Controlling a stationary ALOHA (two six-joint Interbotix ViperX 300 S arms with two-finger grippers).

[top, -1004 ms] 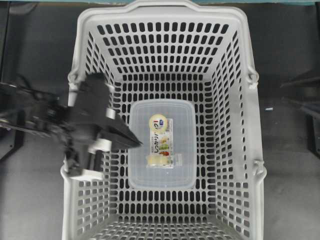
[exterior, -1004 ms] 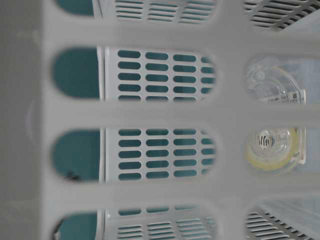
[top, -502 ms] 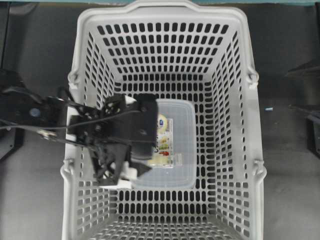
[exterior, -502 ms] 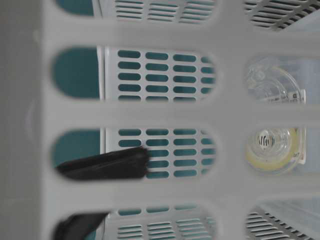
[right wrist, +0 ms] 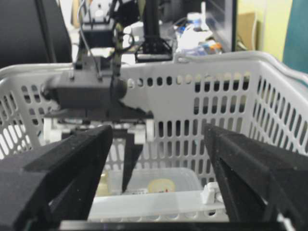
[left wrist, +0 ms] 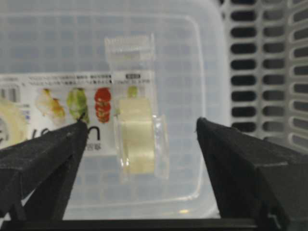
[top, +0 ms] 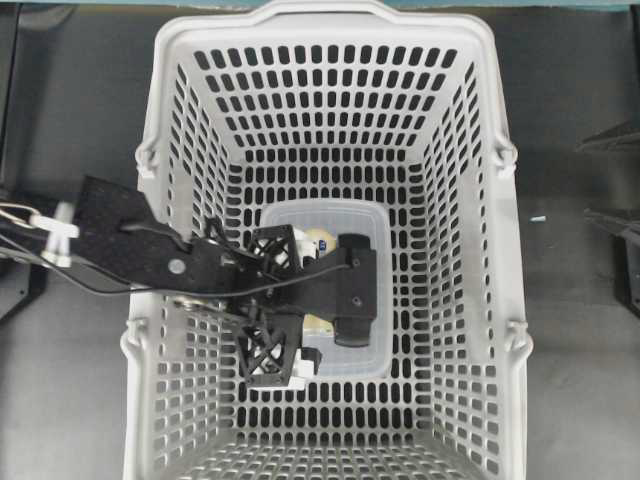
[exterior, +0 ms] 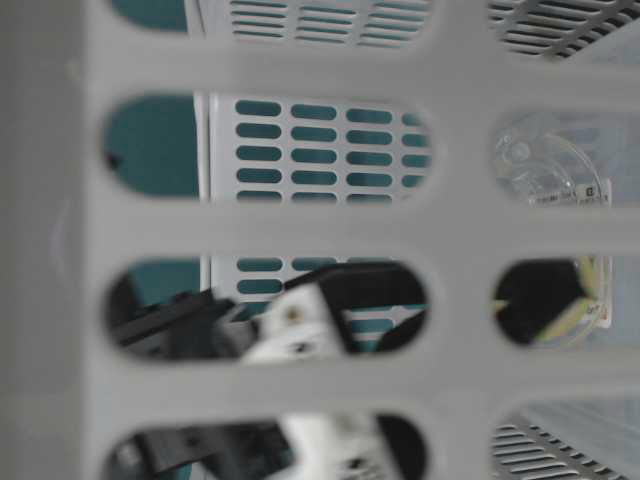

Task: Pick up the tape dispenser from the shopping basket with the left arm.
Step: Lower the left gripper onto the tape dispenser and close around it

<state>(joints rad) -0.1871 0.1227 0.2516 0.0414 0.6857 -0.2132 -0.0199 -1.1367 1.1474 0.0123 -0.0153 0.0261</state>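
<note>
My left gripper (left wrist: 139, 139) hangs spread wide over the tape dispenser (left wrist: 139, 139) in the shopping basket (top: 480, 300). Descending off-centre, one finger could nudge it aside.

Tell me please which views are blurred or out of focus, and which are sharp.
Table-level view: the shopping basket wall fills the frame, very blurred. Left wrist view: the tape dispenser is fairly sharp, the left gripper fingers soft. Right wrist view: right gripper fingers blurred. Overhead view: sharp.
</note>
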